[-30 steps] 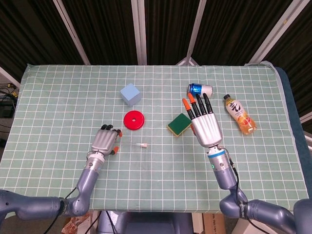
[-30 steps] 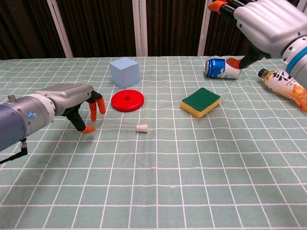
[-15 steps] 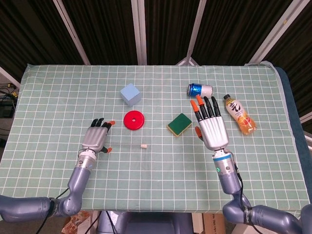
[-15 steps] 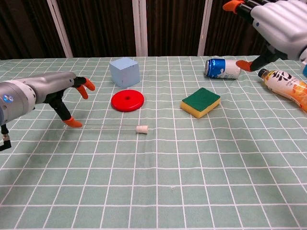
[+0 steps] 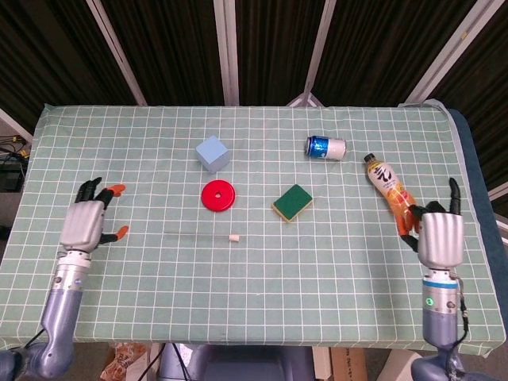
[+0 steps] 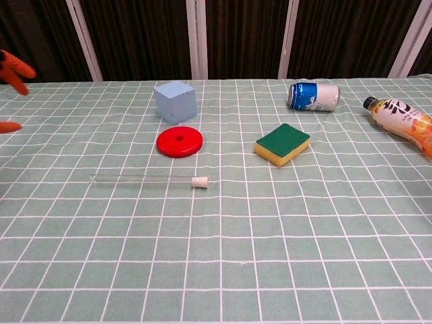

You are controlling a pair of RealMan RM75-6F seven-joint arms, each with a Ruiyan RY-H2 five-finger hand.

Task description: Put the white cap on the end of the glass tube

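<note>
— Now, item one: what has changed at the bench?

— Both hands withdrawn. A second ago my left hand was curled just beside the bare end of the glass tube; it now hangs near the bench's left edge, fingers apart, holding nothing. My right hand, which stood raised over the middle right of the bench, has pulled back toward the right edge, beside the orange drink bottle, fingers mostly curled and empty.

— Meaning for the task?

— I judge it finished. The white cap sits on the tube's right end, and neither hand touches the tube; the retreat reads as release after completion, not a new approach.

— Item two: the tube itself. Place and condition?

— Lying flat on the green checked cloth, left of centre, a little toward the near edge, running roughly parallel to that edge. Clear, thin, nearly invisible against the cloth from the head view; plainer from the chest view, where its outline and rounded left end show. Cap small, white, squat, touching the tube's end; how deeply it is seated I cannot tell.

— Neighbours?

— Red disc just beyond the tube, apart from it; blue cube farther back; green-and-yellow sponge toward the centre right; tipped blue can near the far right.
</note>
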